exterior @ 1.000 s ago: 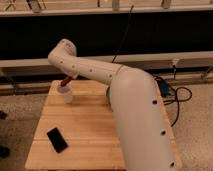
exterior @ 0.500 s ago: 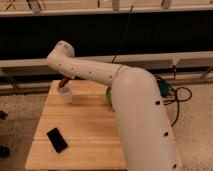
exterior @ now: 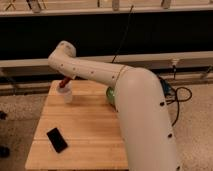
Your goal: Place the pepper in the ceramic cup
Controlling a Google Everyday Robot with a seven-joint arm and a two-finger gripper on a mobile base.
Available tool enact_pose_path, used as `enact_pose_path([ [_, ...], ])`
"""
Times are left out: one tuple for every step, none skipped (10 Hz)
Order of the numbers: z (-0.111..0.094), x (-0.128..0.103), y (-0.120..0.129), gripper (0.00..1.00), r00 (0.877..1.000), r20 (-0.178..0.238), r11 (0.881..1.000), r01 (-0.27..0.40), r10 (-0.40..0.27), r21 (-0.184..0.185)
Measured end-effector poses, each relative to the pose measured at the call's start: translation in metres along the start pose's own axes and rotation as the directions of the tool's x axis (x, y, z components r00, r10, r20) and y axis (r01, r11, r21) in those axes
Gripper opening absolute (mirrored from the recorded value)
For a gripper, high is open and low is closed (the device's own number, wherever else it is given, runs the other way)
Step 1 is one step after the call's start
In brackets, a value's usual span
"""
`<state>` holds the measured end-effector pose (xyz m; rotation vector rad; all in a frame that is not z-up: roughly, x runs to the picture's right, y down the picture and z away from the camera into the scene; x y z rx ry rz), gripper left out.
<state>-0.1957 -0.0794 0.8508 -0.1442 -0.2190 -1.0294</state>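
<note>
A black phone (exterior: pixel 57 139) lies flat near the front left corner of the wooden desk (exterior: pixel 95 130), with bare wood open between it and the white ceramic cup (exterior: pixel 65 93), which stands near the back left corner just in from the left edge. Directly above the cup the gripper (exterior: pixel 65 82) sits where the white arm (exterior: pixel 130 100) bends down; how far its fingers are parted I cannot tell. The red pepper (exterior: pixel 64 83) slants at the cup's mouth.

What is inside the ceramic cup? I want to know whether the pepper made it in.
A red pepper pokes out above the ceramic cup, right under the gripper. The cup's inside is hidden.
</note>
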Motion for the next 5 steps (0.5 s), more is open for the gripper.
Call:
enact_pose_path([
  [-0.0013, 0.0003, -0.0001, 0.80, 1.000, 0.002, 1.000, 0.000, 0.000, 0.005],
  [-0.0030, 0.0014, 0.0003, 0.80, 1.000, 0.007, 1.000, -0.003, 0.003, 0.014],
  [-0.0046, 0.0030, 0.0014, 0.79, 1.000, 0.016, 1.000, -0.015, 0.014, 0.027],
  [-0.0038, 0.0031, 0.0030, 0.73, 1.000, 0.009, 1.000, -0.009, 0.009, 0.020],
  [-0.0009, 0.0005, 0.0036, 0.62, 1.000, 0.005, 1.000, 0.000, 0.000, 0.002],
])
